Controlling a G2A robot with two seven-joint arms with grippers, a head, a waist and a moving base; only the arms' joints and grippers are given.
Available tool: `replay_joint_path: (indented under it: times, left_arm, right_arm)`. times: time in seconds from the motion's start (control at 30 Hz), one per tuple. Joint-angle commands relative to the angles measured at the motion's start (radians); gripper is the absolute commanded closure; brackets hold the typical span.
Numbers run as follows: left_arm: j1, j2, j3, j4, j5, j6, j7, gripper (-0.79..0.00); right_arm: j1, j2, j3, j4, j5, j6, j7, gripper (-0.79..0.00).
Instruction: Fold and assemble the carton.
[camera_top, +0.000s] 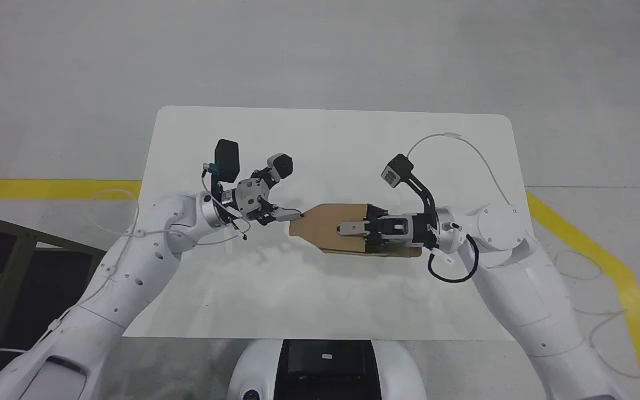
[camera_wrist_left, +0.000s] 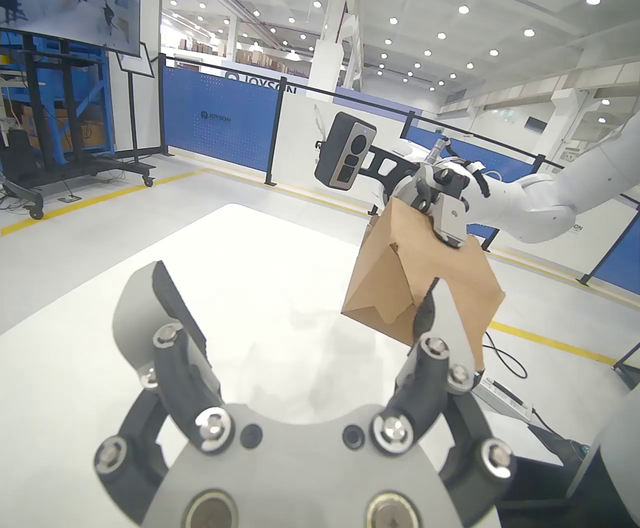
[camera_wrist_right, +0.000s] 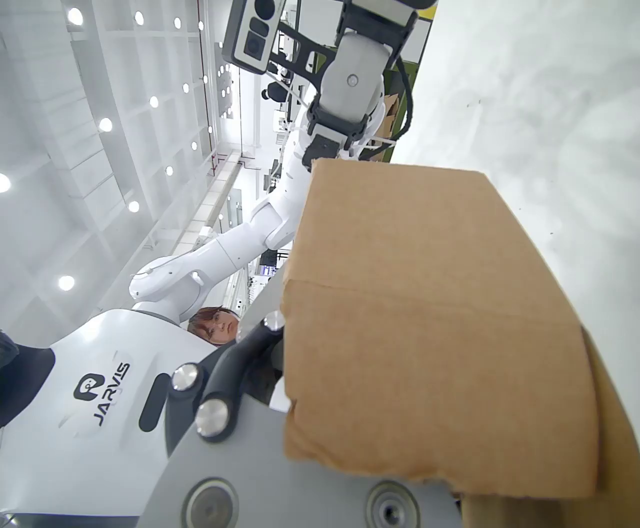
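The brown carton is held over the middle of the white table, with my right gripper shut on its right part. In the left wrist view the carton shows a partly folded end with flaps tucked inward, and the right gripper clamps its far end. My left gripper is open just left of that end. One of its fingertips lies at the carton's edge; I cannot tell if it touches. In the right wrist view the carton hides most of a finger.
A thin white cable curves over the table's far right part. Yellow floor lines run past both sides of the table. Bare tabletop lies in front of and behind the carton.
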Motion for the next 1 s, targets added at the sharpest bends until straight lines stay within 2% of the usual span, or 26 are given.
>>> replay_joint_path:
  times: [0.0,0.37,0.63,0.97]
  left_arm:
    - [0.001,0.0,0.006,-0.005,-0.014,0.0,-0.001,-0.785]
    - [0.003,0.008,0.004,-0.011,-0.028,0.0,0.005,-0.785]
    - [-0.004,0.003,0.047,-0.021,-0.071,0.0,-0.007,-0.785]
    - [-0.011,0.01,0.053,-0.018,-0.065,0.0,0.006,-0.785]
  right_arm:
    - [0.0,0.0,-0.001,-0.001,0.006,-0.001,0.002,0.0]
    - [-0.001,0.001,-0.003,-0.005,0.023,-0.007,0.012,0.0]
    - [0.002,0.0,-0.011,-0.015,0.031,-0.009,0.015,0.0]
    - [0.001,0.001,-0.01,-0.012,0.039,-0.011,0.013,0.0]
